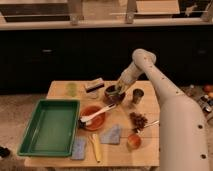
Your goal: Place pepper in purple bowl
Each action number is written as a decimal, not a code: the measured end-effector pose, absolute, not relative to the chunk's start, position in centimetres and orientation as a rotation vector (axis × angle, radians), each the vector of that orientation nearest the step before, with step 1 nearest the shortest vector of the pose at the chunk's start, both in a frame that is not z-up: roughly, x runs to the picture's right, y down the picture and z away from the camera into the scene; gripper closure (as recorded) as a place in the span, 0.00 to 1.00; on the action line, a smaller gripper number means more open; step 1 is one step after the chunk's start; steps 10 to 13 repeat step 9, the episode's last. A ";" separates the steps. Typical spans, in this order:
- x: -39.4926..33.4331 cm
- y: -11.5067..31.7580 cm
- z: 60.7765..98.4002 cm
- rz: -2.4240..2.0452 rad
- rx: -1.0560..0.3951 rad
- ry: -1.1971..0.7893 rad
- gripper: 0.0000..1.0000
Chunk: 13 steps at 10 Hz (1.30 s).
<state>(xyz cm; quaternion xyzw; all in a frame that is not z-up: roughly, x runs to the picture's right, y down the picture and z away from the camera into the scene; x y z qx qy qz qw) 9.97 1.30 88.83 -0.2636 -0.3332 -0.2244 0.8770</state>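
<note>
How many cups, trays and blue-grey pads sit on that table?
Cups: 2, pale green cup, metal cup
Trays: 1, green tray
Blue-grey pads: 2, larger pad, smaller pad
Total: 5
The robot's jaws hang at the purple bowl.

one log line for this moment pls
step: pepper to bowl | gripper: over purple bowl | pepper: at gripper, over bowl | release: cannot tell

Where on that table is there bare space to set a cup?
Bare wood at the front edge, between the yellow piece and the apple. Crowded around the orange bowl and the purple bowl, where the claw hovers.
</note>
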 end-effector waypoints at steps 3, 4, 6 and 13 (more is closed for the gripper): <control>9.6 1.3 89.0 -0.477 -0.553 -0.689 0.23; 9.6 1.3 89.1 -0.478 -0.554 -0.689 0.20; 9.4 1.3 89.3 -0.479 -0.553 -0.692 0.20; 9.2 1.4 89.6 -0.483 -0.558 -0.699 0.20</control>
